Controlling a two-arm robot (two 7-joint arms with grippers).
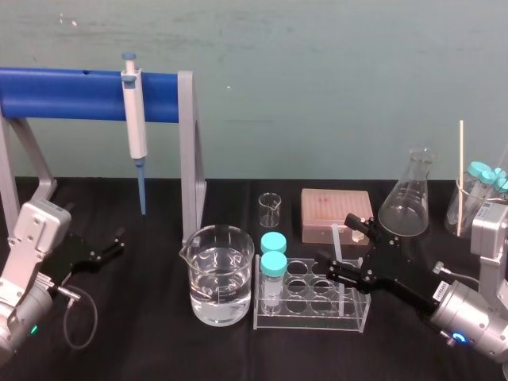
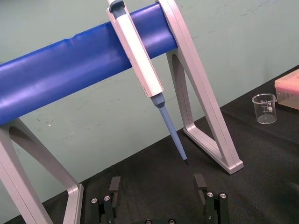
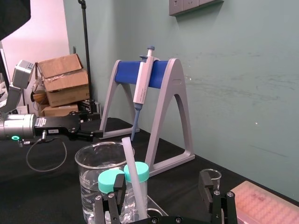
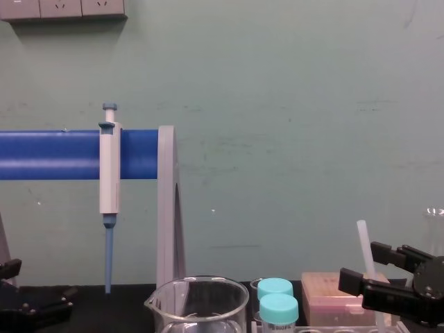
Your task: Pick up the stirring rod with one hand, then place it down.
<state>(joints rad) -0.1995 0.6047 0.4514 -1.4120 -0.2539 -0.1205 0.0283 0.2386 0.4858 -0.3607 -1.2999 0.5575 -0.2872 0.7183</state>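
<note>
The stirring rod (image 1: 339, 266) is a translucent white stick standing nearly upright in the clear tube rack (image 1: 311, 321), leaning slightly. My right gripper (image 1: 346, 246) is open around it, one finger on each side. In the right wrist view the stirring rod (image 3: 132, 179) rises between the open fingers of the right gripper (image 3: 161, 189), close to one finger (image 3: 118, 186); I cannot tell whether they touch. From the chest camera the stirring rod (image 4: 365, 253) stands just beside the right gripper (image 4: 374, 269). My left gripper (image 1: 111, 243) rests open and empty at the table's left, and it (image 2: 158, 187) appears again below the pipette.
A large glass beaker (image 1: 221, 274) with water stands left of the rack, which holds two teal-capped tubes (image 1: 273, 266). A pink tip box (image 1: 336, 214), a small beaker (image 1: 270, 209) and a conical flask (image 1: 406, 198) sit behind. A white-and-blue pipette (image 1: 135, 135) hangs on the blue stand (image 1: 63, 94).
</note>
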